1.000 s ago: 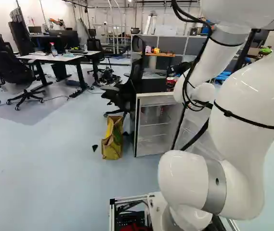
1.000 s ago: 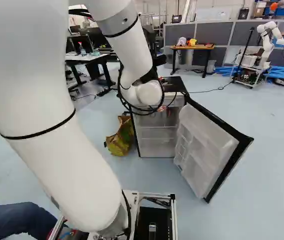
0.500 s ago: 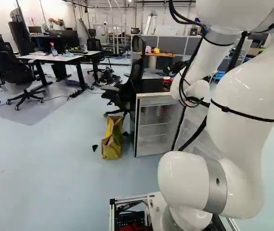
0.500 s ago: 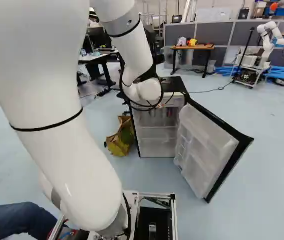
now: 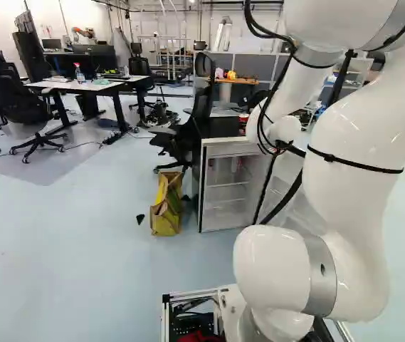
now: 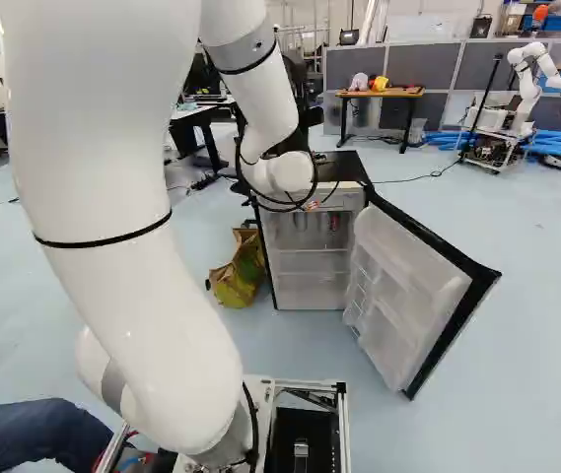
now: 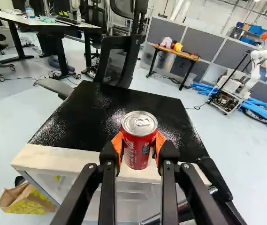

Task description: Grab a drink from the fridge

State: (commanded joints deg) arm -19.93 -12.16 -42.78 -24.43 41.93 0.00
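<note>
Hidden behind the forearm, my gripper (image 6: 312, 205) doesn't show in the right base view. In the wrist view the gripper (image 7: 139, 146) is shut on a red drink can (image 7: 136, 152), one orange pad on each side, the can upright with its silver lid up. Beyond the can lies the fridge's black top (image 7: 100, 112); its light front edge passes behind the can. The open fridge (image 6: 310, 261) has its door (image 6: 413, 286) swung out to the right, shelves showing. Something small and red (image 6: 334, 223) is inside.
A yellow-brown bag (image 5: 166, 206) stands on the floor left of the fridge. A black office chair (image 5: 184, 139) is close behind that side. Farther off are desks, partitions and another robot (image 6: 526, 89). A person's leg (image 6: 38, 434) is near the base at left.
The forearm's lower end has shifted slightly left in both base views, and the bulky upper arm has swung right in the right base view. Base, fridge and door are unmoved.
</note>
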